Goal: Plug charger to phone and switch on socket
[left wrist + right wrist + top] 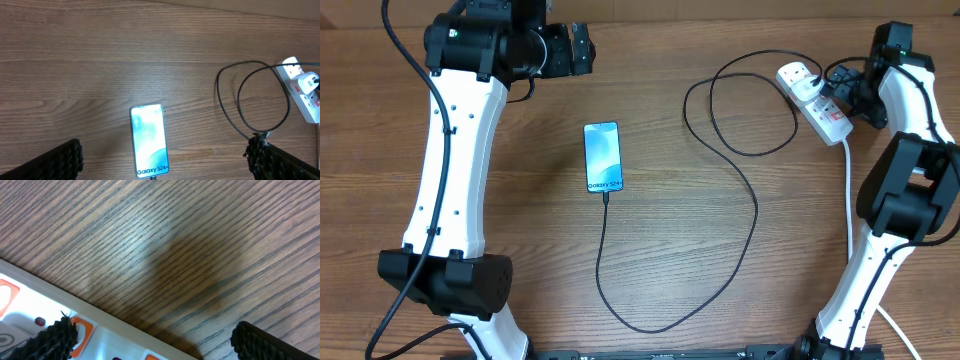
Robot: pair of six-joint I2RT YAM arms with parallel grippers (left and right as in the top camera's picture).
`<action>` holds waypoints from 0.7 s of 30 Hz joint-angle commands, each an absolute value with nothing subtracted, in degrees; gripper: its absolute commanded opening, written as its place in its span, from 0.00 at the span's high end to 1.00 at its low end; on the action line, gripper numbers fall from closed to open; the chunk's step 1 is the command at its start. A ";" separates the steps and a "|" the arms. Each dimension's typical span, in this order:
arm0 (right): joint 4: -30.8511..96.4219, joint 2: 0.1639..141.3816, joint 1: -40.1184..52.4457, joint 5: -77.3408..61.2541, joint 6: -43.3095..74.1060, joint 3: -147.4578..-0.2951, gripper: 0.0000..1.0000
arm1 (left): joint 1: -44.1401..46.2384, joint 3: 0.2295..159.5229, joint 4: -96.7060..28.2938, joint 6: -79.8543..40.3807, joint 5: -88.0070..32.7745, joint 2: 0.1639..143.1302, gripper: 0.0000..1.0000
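The phone [603, 157] lies flat mid-table, screen up, with "Galaxy S24" at its near end. The charger [756, 205], a thin black cable, meets the phone's near end, loops across the table and runs to the socket [817, 103], a white power strip at the far right. My left gripper [582, 48] hangs open above and behind the phone; in its wrist view the phone [148, 140] lies between the spread fingers [60, 160]. My right gripper [152, 327] is open just over the socket [115, 335], one fingertip beside an orange-red switch [82, 330].
The socket's thick white cord [848, 190] runs toward the front edge beside the right arm. The charger loop [220, 95] lies between phone and socket [305, 97], where a white plug [307, 80] sits. Bare wood surrounds the phone.
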State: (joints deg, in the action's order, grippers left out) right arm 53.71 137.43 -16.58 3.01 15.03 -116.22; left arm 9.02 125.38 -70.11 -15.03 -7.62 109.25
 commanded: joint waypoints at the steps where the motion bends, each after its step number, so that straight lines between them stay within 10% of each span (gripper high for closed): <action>1: 55.00 137.62 -16.14 -0.32 14.48 -115.55 0.00 | 8.93 125.29 -70.04 -15.40 -7.03 109.40 0.00; 21: 57.10 141.25 -15.75 -4.16 14.46 -115.46 0.00 | 8.93 125.29 -70.04 -15.40 -7.03 109.40 0.00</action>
